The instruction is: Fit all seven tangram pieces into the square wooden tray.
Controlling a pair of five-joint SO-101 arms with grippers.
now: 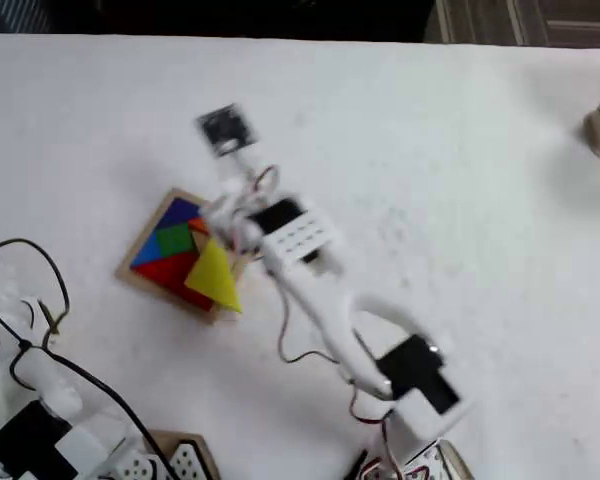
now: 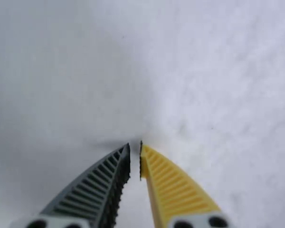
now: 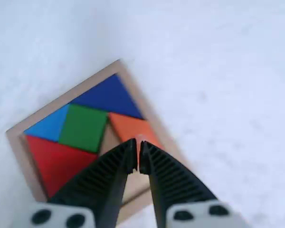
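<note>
Fingers on my left gripper are pressed together, tips down over bare table. On the right wrist camera, my right gripper also has its tips all but touching, with nothing visible between them. It is poised over the orange piece in the tray. The blue piece, green piece and red piece lie inside. From above, a yellow triangle overlaps the tray's near corner; I cannot tell whether it is seated. My worry is that if I nudge it while it rides the rim, it could jam, lift its neighbours or slide the tray.
</note>
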